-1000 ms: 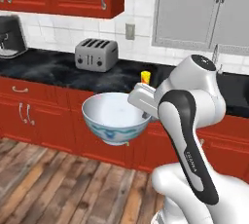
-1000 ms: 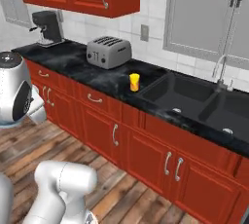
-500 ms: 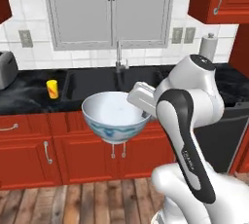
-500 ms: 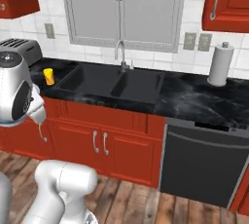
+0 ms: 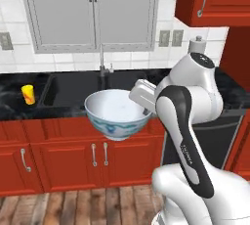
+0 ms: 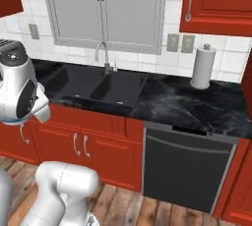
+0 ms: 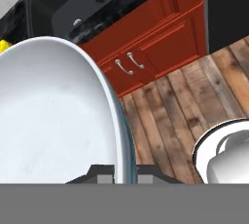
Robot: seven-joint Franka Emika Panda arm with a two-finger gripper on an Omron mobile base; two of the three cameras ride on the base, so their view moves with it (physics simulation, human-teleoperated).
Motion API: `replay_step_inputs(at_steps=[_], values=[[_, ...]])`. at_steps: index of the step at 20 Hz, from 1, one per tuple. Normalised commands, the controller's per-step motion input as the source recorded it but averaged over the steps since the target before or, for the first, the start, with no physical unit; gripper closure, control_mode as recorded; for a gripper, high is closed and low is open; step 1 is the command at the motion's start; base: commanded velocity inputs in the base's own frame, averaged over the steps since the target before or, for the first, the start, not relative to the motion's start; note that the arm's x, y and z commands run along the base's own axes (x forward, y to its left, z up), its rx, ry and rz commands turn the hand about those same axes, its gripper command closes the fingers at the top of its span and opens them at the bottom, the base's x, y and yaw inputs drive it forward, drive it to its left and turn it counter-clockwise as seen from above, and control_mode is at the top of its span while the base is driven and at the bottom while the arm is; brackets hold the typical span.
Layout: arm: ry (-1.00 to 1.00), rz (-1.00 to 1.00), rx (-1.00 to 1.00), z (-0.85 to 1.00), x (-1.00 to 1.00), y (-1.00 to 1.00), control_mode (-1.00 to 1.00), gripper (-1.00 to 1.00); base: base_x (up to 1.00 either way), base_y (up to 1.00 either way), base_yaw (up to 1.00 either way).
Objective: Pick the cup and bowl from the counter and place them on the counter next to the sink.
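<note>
the bowl (image 5: 117, 114) hangs upright in the air with its white mouth facing up, round and with no long side to speak of, its blue-grey bands running level around the pale outside; it is carried in front of the red cabinet doors (image 5: 97, 158) and the edge of the counter (image 6: 182, 104), touching neither; the gripper (image 5: 144, 105) is nearly closed, pinching the bowl's rim (image 7: 119, 130) at the bowl's right side, one finger inside the wall and one outside, as the hand view shows at its bottom edge; the fingers themselves are mostly hidden by the bowl; the cup (image 5: 28, 94) stands upright on the counter well to the left of the gripper and farther back, just left of the sink (image 5: 80, 89), its red-orange mark facing the room; the sink lies behind the gripper and a little left, with the tap (image 6: 103, 55) at its back edge; a paper towel roll (image 6: 203, 67) stands on the counter far to the gripper's right; small grey lettering runs along the arm's dark forearm band (image 5: 188, 153), too small to read
</note>
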Motion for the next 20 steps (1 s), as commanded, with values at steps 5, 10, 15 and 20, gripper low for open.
replay_step_inputs(at_steps=[5,10,15,20], values=[[0.00,0.00,0.00,0.00,0.00,0.00,1.00,1.00,0.64,-1.00,0.04],[0.00,0.00,0.00,0.00,0.00,0.00,1.00,1.00,0.43,-0.96,0.00],[0.00,0.00,0.00,0.00,0.00,0.00,1.00,1.00,0.30,-0.56,-0.13],[0.00,0.00,0.00,0.00,0.00,0.00,1.00,1.00,0.46,-0.21,-0.26]])
